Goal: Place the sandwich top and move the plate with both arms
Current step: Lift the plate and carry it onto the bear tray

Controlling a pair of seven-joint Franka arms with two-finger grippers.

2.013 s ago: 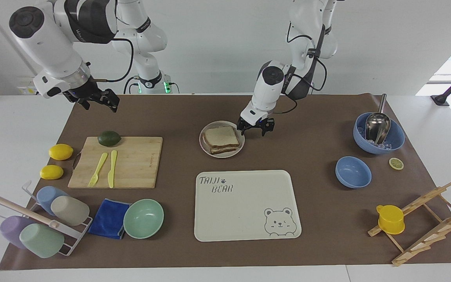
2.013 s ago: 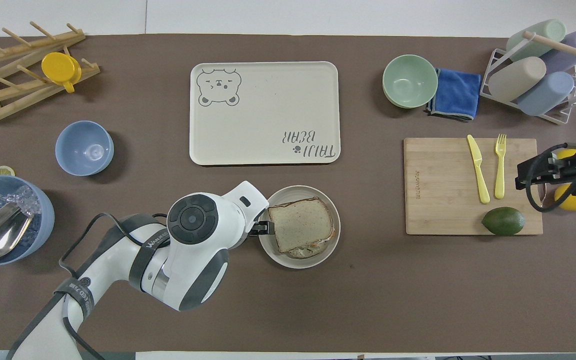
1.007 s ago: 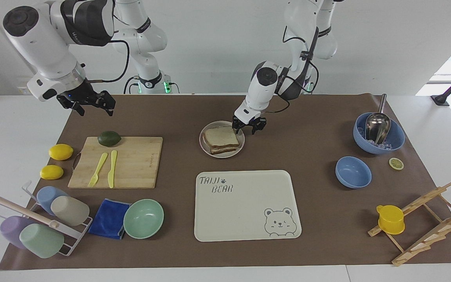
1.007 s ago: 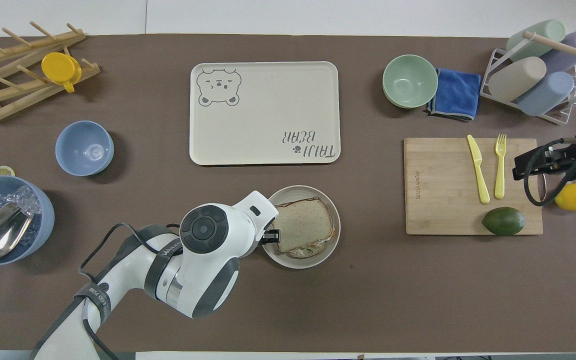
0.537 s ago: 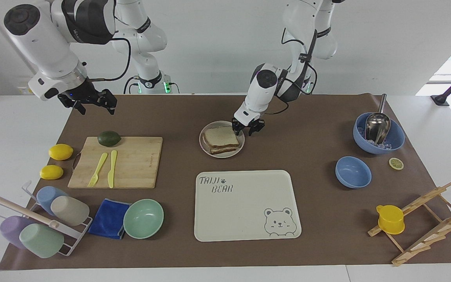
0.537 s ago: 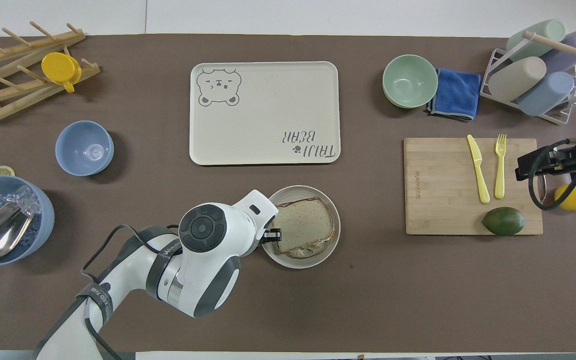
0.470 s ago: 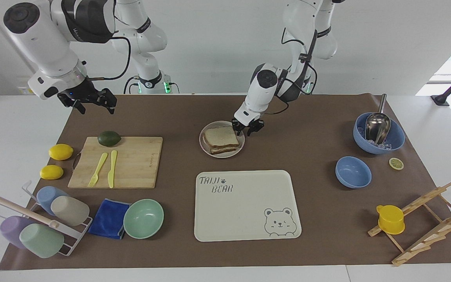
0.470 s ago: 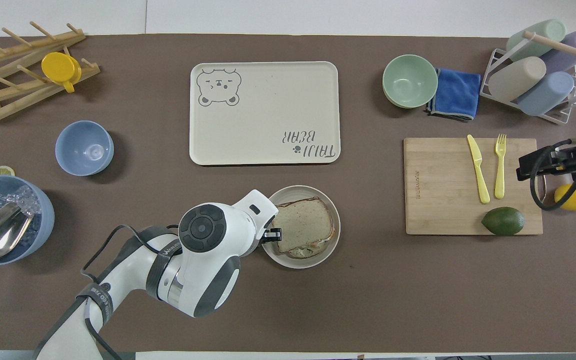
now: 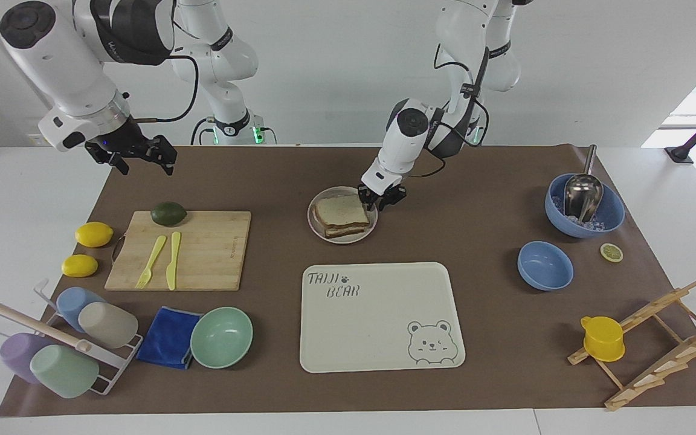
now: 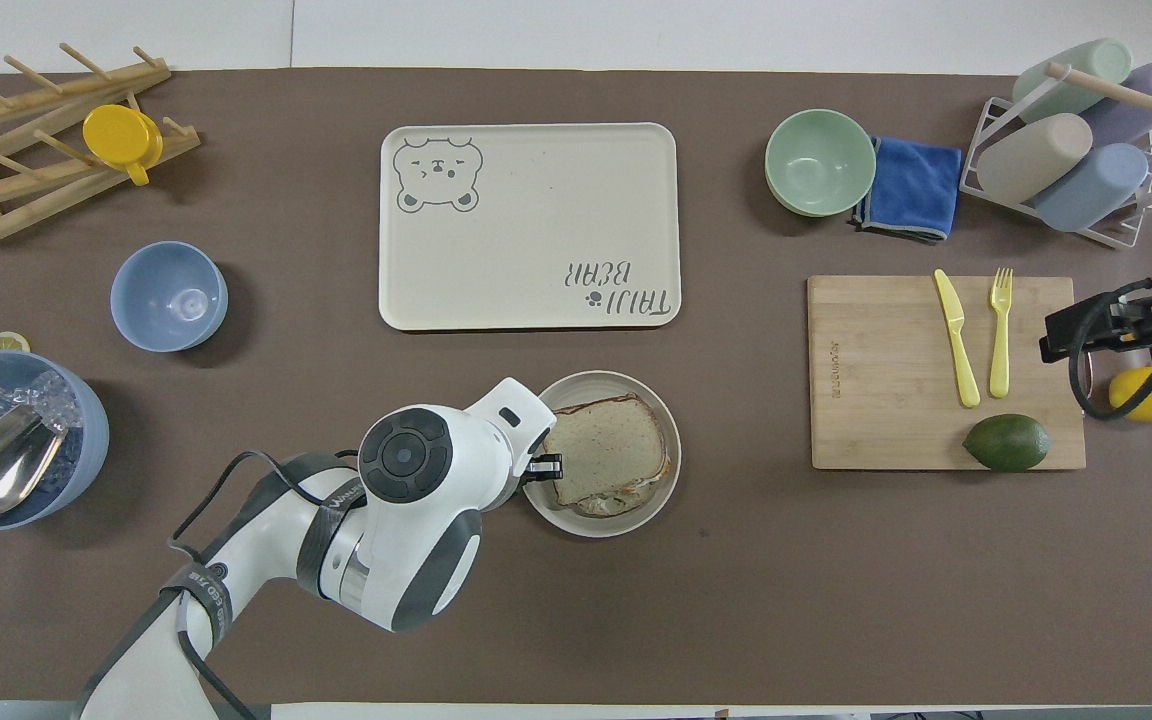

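Right now the brown mat (image 9: 493, 338) covers nearly the whole table, and its widest bare stretch lies along the robots' edge, from the plate toward the right arm's end. The cream bear tray (image 9: 378, 314) sits in the middle, farther from the robots than the plate, with a strip of bare mat between the two. The cutting board (image 9: 203, 254) lies toward the right arm's end, well apart from the plate, with open mat between them. The left arm (image 9: 420, 130) bends down over the mat from its base, and the right arm (image 9: 64, 66) waits high over the mat's corner near the board. The plate (image 9: 319, 228) stands on the mat nearer to the robots than the tray, nothing touching its rim except at the left arm's side. The sandwich top (image 9: 341, 211) lies flat on the stack on the plate, roughly square with no clear long axis, its edges turned slightly askew to the tray's. The left gripper (image 9: 382, 200) is at the plate's rim, fingers closing on that edge. The right gripper (image 9: 132, 158) hangs in the air with its fingers spread, holding nothing.
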